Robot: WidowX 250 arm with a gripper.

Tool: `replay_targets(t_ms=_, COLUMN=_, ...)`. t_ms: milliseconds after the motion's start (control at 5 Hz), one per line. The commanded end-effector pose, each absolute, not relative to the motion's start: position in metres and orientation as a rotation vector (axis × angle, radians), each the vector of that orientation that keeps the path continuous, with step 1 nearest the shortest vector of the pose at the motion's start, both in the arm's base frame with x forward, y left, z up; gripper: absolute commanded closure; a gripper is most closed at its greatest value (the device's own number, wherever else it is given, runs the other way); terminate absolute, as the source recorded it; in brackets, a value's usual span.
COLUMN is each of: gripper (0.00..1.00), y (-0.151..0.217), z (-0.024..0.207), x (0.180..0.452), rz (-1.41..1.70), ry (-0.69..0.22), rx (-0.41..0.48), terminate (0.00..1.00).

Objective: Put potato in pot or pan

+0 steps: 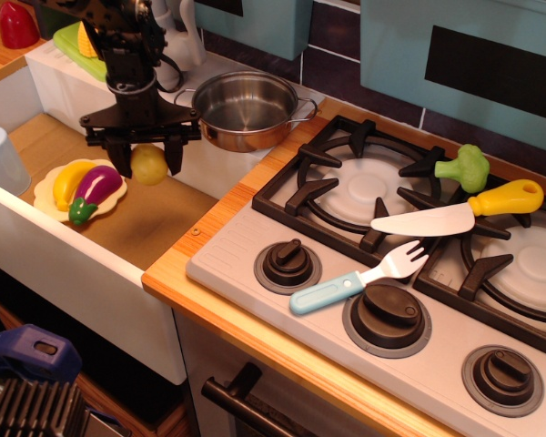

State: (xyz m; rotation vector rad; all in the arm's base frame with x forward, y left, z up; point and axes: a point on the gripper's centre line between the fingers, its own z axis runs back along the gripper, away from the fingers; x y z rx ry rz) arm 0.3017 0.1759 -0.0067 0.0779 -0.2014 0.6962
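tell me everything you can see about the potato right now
The potato is a small, smooth, dull-yellow egg-shaped toy that looks like plastic. It is held between the black fingers of the gripper, lifted clear above the wooden sink floor, touching nothing else. It hangs to the right of the yellow plate and to the left of, and lower than, the steel pot.
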Motion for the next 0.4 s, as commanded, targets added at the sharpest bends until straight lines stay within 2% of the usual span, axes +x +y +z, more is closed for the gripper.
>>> replay_targets(t_ms=0, gripper=1.00, y=0.167, z=0.031, x=0.309, rz=0.675, ry=-0.321, rx=0.091, terminate=0.00)
replay_targets(t_ms=200, gripper=1.00, y=0.159, z=0.045, x=0.313, rz=0.670, ry=-0.327, rx=0.107, terminate=0.00)
